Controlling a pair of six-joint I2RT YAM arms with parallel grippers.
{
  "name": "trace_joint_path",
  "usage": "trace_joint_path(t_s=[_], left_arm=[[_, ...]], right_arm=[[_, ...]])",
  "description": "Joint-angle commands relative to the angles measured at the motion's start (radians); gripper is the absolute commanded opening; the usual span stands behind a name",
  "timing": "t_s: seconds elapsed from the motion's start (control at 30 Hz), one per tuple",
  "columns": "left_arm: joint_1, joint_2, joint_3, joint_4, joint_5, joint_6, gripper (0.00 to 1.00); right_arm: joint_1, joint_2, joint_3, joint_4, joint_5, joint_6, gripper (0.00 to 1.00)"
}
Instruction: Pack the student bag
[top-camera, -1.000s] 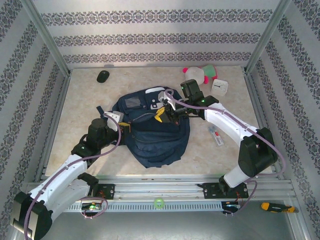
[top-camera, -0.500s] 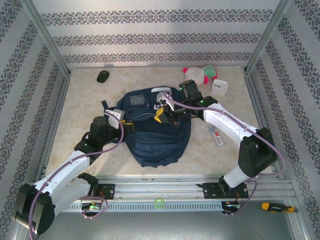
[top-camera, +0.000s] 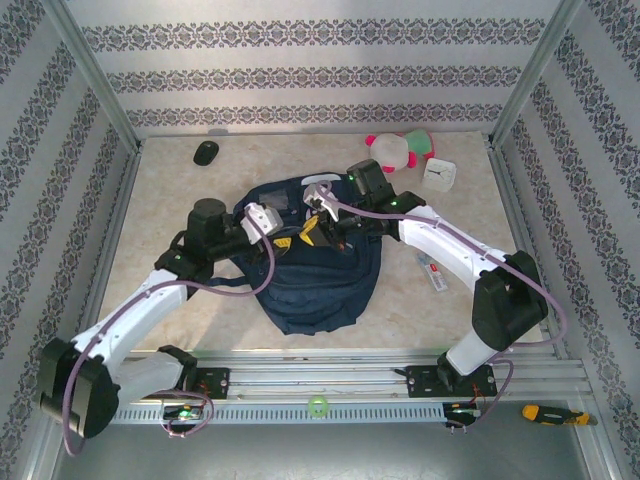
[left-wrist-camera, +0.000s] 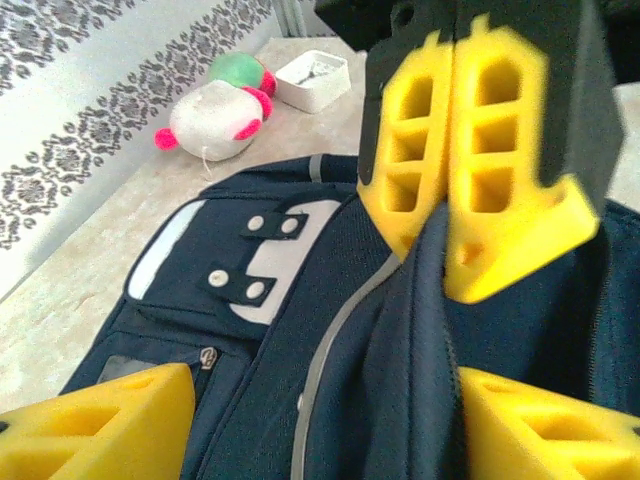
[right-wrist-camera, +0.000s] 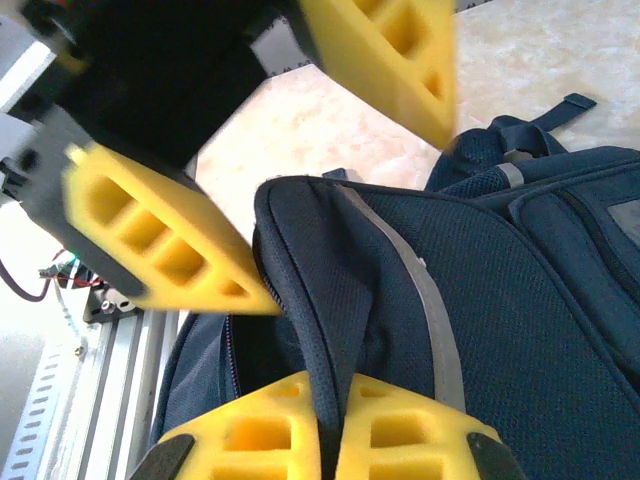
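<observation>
Top external view, item list.

1. Student bag (top-camera: 320, 275): large dark navy fabric backpack with white patches and a grey reflective stripe, lying at the centre of the pale marble-patterned tabletop (top-camera: 160, 190), front pocket toward the back wall.
2. Right gripper (top-camera: 317, 230): yellow fingers closed tight on a fold of the bag's upper rim and holding it raised. The right wrist view shows the fabric pinched between the pads.
3. Left gripper (top-camera: 283, 241): jaws now wide, holding nothing. A second ago it sat pinched shut at the bag's left flank. It has since released and swung inward, and now hovers over the same rim just beside the right gripper, one finger on each side of the fabric.
4. Loose goods at the back: black computer mouse (top-camera: 206, 152), white plush toy with pink and green parts (top-camera: 398, 150), white square clock (top-camera: 440, 173).

Assessment: the left arm appears to be re-gripping closer to the opening. A second hold there would spread the mouth for loading. No item is seen packed yet.
</observation>
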Motion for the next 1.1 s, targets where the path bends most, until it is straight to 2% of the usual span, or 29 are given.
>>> trace_joint_path(t_s=[0.0, 0.03, 0.07, 0.1, 0.13, 0.2, 0.27, 0.33, 0.4, 0.5, 0.63, 0.77, 0.93, 1.07], left_arm=[[-0.021, 0.058, 0.055, -0.006, 0.036, 0.102, 0.62], [-0.023, 0.069, 0.065, -0.004, 0.042, 0.107, 0.59], [-0.025, 0.076, 0.067, 0.013, 0.042, 0.099, 0.51], [-0.025, 0.079, 0.065, 0.041, 0.038, 0.071, 0.36], [-0.024, 0.078, 0.062, 0.068, 0.03, 0.035, 0.22], [-0.024, 0.071, 0.06, 0.113, -0.005, -0.035, 0.11], [-0.024, 0.066, 0.063, 0.132, -0.042, -0.1, 0.1], [-0.022, 0.065, 0.074, 0.133, -0.073, -0.167, 0.09], [-0.016, 0.069, 0.085, 0.13, -0.103, -0.215, 0.06], [0.001, 0.08, 0.105, 0.121, -0.116, -0.269, 0.04], [0.007, 0.089, 0.118, 0.115, -0.094, -0.325, 0.04], [0.009, 0.096, 0.115, 0.136, -0.087, -0.357, 0.05], [0.009, 0.101, 0.109, 0.146, -0.086, -0.386, 0.05], [0.009, 0.091, 0.09, 0.162, -0.093, -0.397, 0.06]], right_arm=[[0.018, -0.008, 0.043, 0.058, -0.057, 0.011, 0.0], [0.018, -0.013, 0.042, 0.058, -0.051, 0.015, 0.0], [0.019, -0.018, 0.042, 0.058, -0.042, 0.017, 0.02], [0.019, -0.026, 0.04, 0.057, -0.027, 0.024, 0.06], [0.017, -0.036, 0.037, 0.06, -0.005, 0.039, 0.14], [0.01, -0.067, 0.018, 0.062, 0.062, 0.082, 0.31], [-0.012, -0.114, -0.018, 0.068, 0.149, 0.148, 0.41], [-0.057, -0.175, -0.068, 0.051, 0.262, 0.239, 0.46], [-0.13, -0.237, -0.107, -0.024, 0.312, 0.268, 0.52], [-0.242, -0.32, -0.154, -0.169, 0.406, 0.242, 0.56], [-0.387, -0.405, -0.22, -0.334, 0.655, 0.187, 0.58], [-0.466, -0.432, -0.297, -0.428, 0.854, 0.105, 0.67], [-0.587, -0.356, -0.321, -0.483, 0.872, 0.102, 0.7], [-0.643, -0.291, -0.334, -0.462, 0.875, 0.086, 0.7]])
